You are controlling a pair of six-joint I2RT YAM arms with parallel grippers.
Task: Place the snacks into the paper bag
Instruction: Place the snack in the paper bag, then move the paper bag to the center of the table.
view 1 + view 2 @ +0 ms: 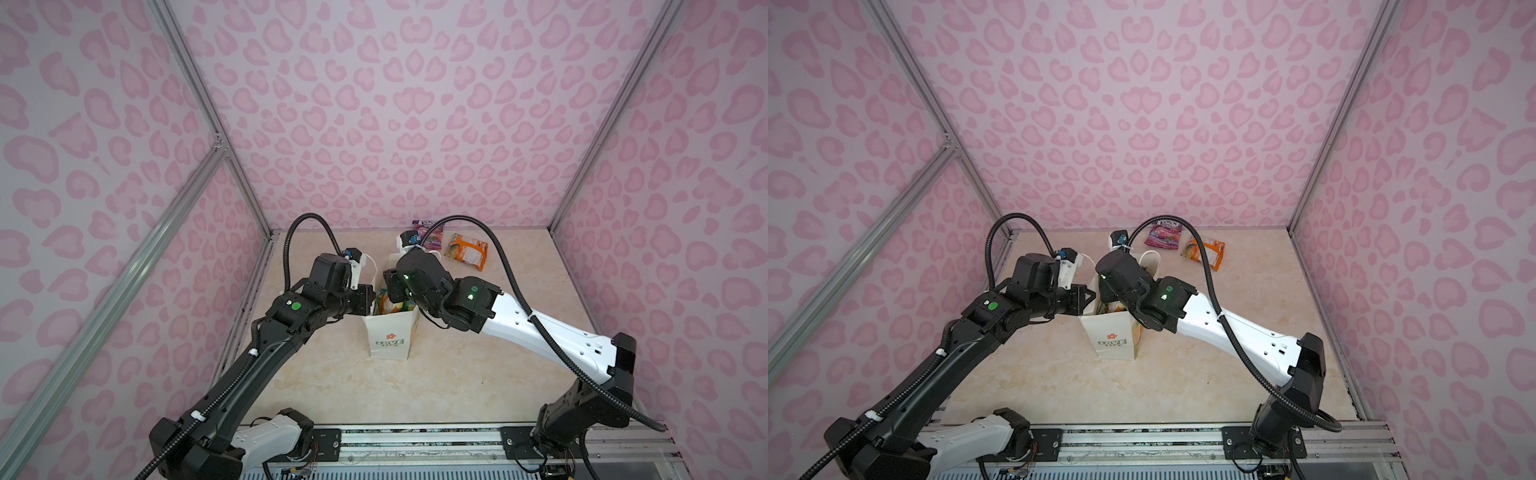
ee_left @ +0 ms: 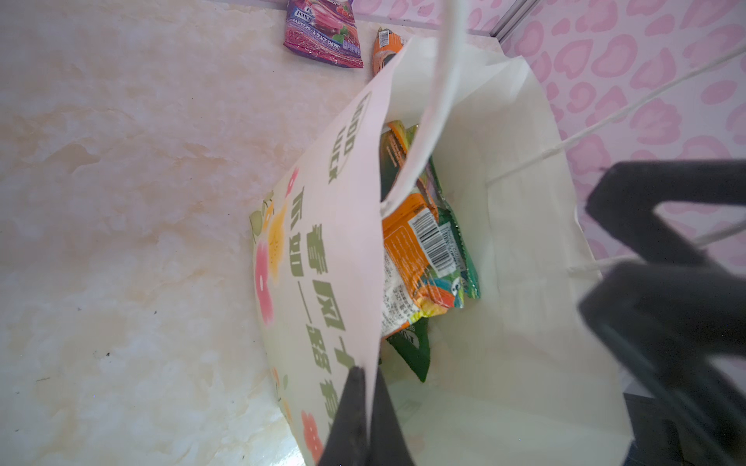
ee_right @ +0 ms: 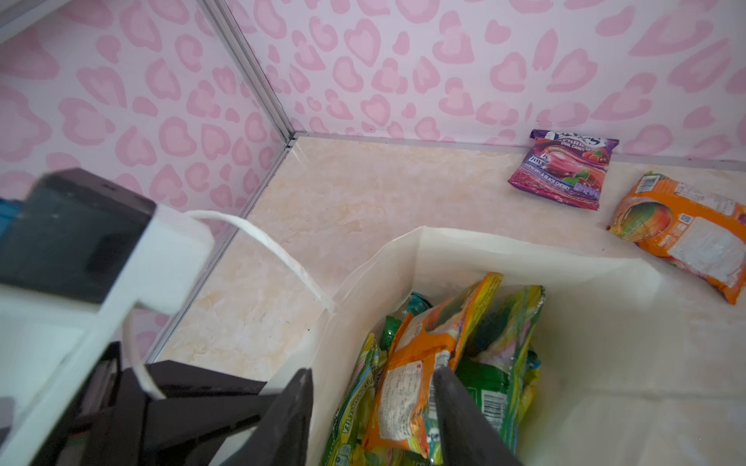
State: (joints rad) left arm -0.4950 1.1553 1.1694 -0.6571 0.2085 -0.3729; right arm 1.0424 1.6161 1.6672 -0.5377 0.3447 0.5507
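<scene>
My left claw (image 2: pixel 365 373) is pinched together on the left rim of the paper bag (image 1: pixel 388 336), one finger inside the wall and one outside, and the bag stands upright near the middle of the marbled tabletop (image 1: pixel 436 382). One white cord handle (image 2: pixel 440 101) arcs across that wrist view.

My right claw (image 3: pixel 371 373) hangs over the bag's mouth with its fingers apart and nothing gripped. Just below them an orange snack packet (image 3: pixel 415 347) stands on edge inside the bag; I cannot tell whether a fingertip touches it. It leans among yellow-green packets (image 3: pixel 508 318) and a green packet (image 3: pixel 484 383).

Two snacks lie outside on the table, far and to the right of the bag. The purple candy packet (image 3: pixel 563 169) is against the far wall, and the loose orange packet (image 3: pixel 686 230) is just to its right and slightly nearer.
</scene>
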